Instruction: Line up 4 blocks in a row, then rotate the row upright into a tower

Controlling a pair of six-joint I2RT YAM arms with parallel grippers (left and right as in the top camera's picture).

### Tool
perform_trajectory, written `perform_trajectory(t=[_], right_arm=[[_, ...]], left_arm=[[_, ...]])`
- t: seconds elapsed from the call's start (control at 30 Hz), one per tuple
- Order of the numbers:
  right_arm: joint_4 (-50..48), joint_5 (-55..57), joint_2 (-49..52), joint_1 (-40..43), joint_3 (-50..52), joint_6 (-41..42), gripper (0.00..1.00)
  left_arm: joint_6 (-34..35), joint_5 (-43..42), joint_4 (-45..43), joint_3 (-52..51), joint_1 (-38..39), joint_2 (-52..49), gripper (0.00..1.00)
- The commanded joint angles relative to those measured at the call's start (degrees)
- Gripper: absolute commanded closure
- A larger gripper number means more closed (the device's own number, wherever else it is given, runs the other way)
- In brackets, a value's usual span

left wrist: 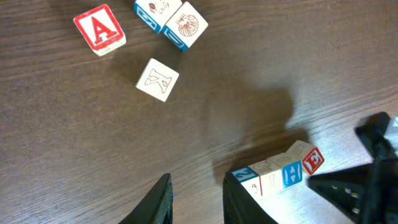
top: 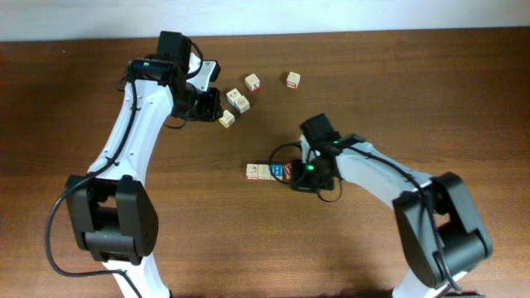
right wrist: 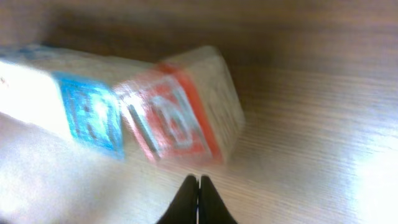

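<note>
The four blocks point(top: 270, 171) lie in one touching row near the middle of the table point(top: 431, 83). The order is beige, beige, blue point(right wrist: 90, 112), red point(right wrist: 174, 115), and the row's long axis runs across the overhead view. The right jaws are pressed together, holding nothing, and point at the red end, with the red block just ahead of the tip. The wrist view is too blurred to show whether they touch. There the red block looks skewed a little out of line with the blue one.

The right arm point(top: 364, 170) is plainly the nearer. The left jaws hang partly spread and empty, well apart from the row, up among the loose blocks — the A block point(left wrist: 99, 28) and an X block point(left wrist: 157, 79).

Any turn, I judge, hinges on that end-on relation — a nudge on the red end's corner would swing it, while a push along the axis would only slide the row. There is bare table on both long sides of the row, and the table's edges are far off.
</note>
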State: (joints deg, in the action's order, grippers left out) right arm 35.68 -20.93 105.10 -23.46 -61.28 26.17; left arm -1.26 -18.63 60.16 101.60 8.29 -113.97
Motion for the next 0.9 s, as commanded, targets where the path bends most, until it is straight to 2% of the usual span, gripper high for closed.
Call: perform_trajectory(t=[0.0,0.1,0.23,0.53,0.67,0.73,0.77,0.8,0.87], right_arm=[[0.9,1.0,-4.5,5.7,-0.9,-2.0,0.96],[-6.8,2.5,-1.6,5.7,-0.8,-1.9,0.96],[-9.2,2.3,0.8,3.5,-0.8,-1.9,0.96],[-8.8,2.1,0.8,1.8,-0.8,-2.0,0.96],[-3.0,1.4,-4.0,7.9,-5.8,-3.8,0.96],[-0.3,-5.2,-7.5,13.8,-6.0,-8.6,0.96],[1.6,-10.3,-7.5,16.4,-6.0,-14.1,0.96],[2.5,-16.7,-6.9,17.2,-5.3,-22.7,0.96],[-0.4,-17.0,-5.9,15.5,-2.3,-21.9,0.96]], left_arm=[[0.4,0.4,-0.3,-0.4,0.0,-0.5,0.75],[0.4,0.4,-1.0,-0.4,0.0,-0.5,0.76],[0.4,0.4,-1.3,-0.4,0.0,-0.5,0.77],[0.4,0.4,-1.4,-0.4,0.0,-0.5,0.79],[0.4,2.7,2.1,3.7,-0.5,0.6,0.90],[1.8,6.9,8.4,4.7,-0.6,2.8,0.93],[2.1,6.9,10.7,3.9,-0.6,2.8,1.00],[3.1,6.9,11.3,0.9,-0.6,2.8,1.00],[3.0,-0.5,3.9,-8.5,-0.1,2.8,1.00]])
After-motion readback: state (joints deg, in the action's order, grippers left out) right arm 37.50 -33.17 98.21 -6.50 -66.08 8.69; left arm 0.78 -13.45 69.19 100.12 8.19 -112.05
